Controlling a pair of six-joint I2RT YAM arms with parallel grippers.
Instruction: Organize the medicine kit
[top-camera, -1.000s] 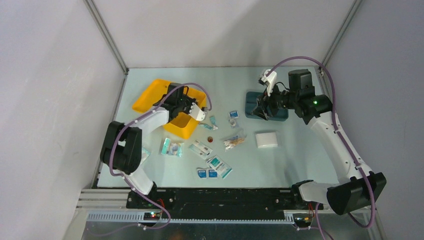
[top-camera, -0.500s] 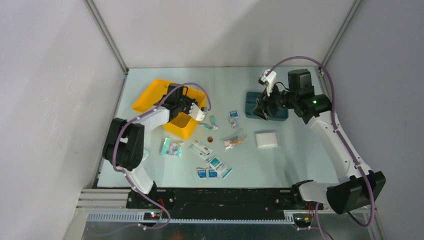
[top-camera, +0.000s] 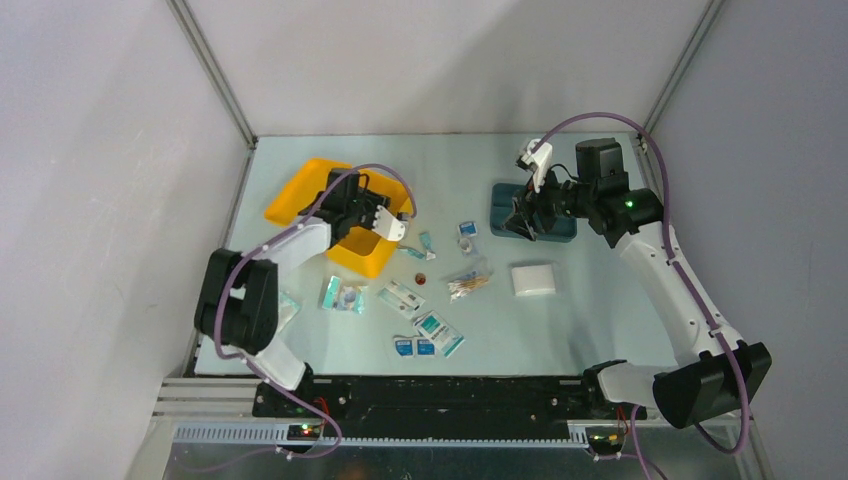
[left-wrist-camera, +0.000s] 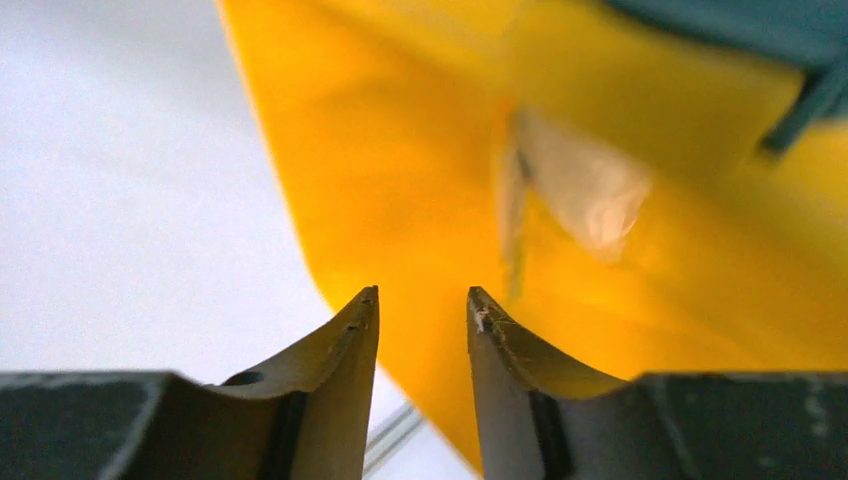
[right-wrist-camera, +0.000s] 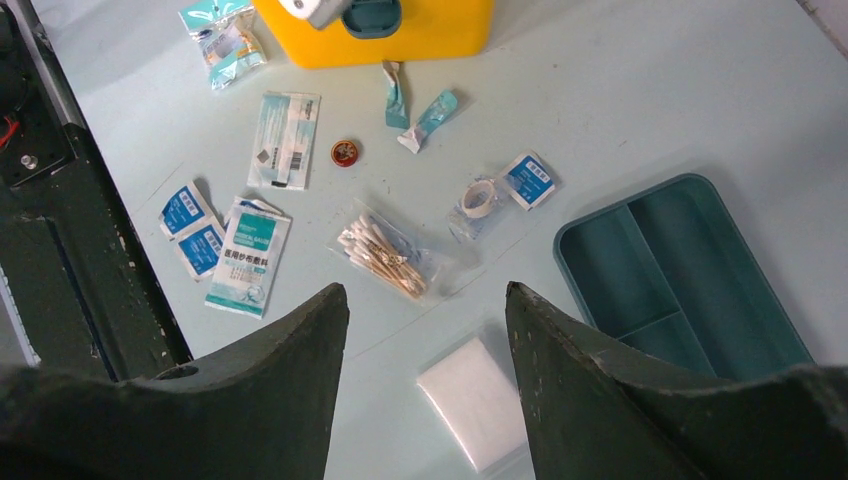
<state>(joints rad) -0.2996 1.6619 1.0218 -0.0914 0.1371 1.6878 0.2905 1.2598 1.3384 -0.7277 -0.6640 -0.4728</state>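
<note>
On the left side of the pale table (top-camera: 580, 330), seen from above, the medicine kit (top-camera: 295, 195) lies open, a bright yellow hard-plastic box of two shallow halves. The left gripper (top-camera: 350, 200) hangs right over its middle, too small here to judge its jaws. Well apart from the box, the right gripper (top-camera: 518, 222) hovers at the edge of a dark teal tray (top-camera: 560, 228). From the left wrist, two dark tapered fingers (left-wrist-camera: 350, 340) stand parted by a narrow gap with nothing clamped between them. The kit's glossy yellow wall fills the view just beyond their tips, blurred, with a pale soft-edged shape (left-wrist-camera: 580, 185) inside it. From the right wrist, the fingers (right-wrist-camera: 300, 380) stand wide apart and empty, high above the table. The kit is a rounded yellow edge at the top of that view, far from the tips. Nearer lie a clear bag of cotton swabs (right-wrist-camera: 385, 255), a square white pad (right-wrist-camera: 480, 400), flat printed sachets (right-wrist-camera: 245, 265) and the smooth, divided tray.
</note>
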